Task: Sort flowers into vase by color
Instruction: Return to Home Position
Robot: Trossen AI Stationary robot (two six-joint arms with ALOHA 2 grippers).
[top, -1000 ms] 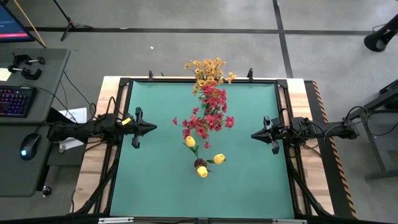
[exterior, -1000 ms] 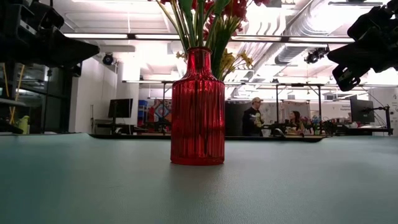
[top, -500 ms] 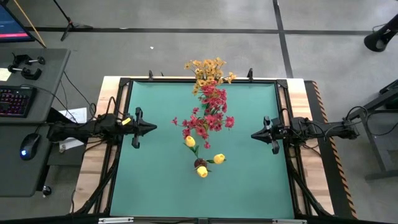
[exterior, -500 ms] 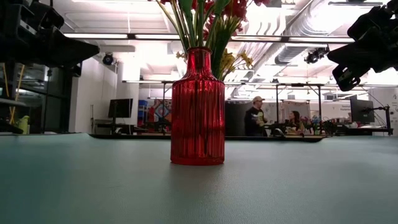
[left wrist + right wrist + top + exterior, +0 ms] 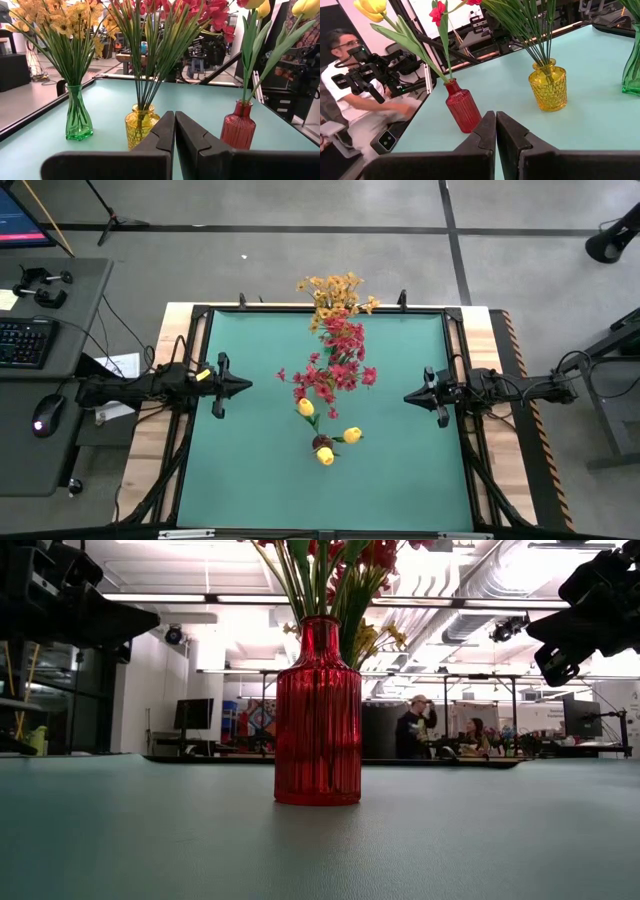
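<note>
Three vases stand in a row down the middle of the green mat. At the far end a green vase (image 5: 79,117) holds the orange-yellow sprays (image 5: 335,290). The yellow vase (image 5: 141,130) in the middle holds the pink-red clusters (image 5: 335,365). Nearest, a red vase (image 5: 318,715) holds the yellow tulip buds (image 5: 325,435), and a stalk with a red blossom (image 5: 438,12) rises by its mouth. My left gripper (image 5: 248,386) hovers shut at the mat's left side. At the right side my right gripper (image 5: 407,396) hovers shut too. Both point level toward the vases, well clear of them.
A black frame (image 5: 190,410) borders the mat, which lies bare on both sides of the vase row. A person (image 5: 350,100) with a device sits beyond the table, seen in the right wrist view. A desk with a keyboard (image 5: 25,342) stands to the left.
</note>
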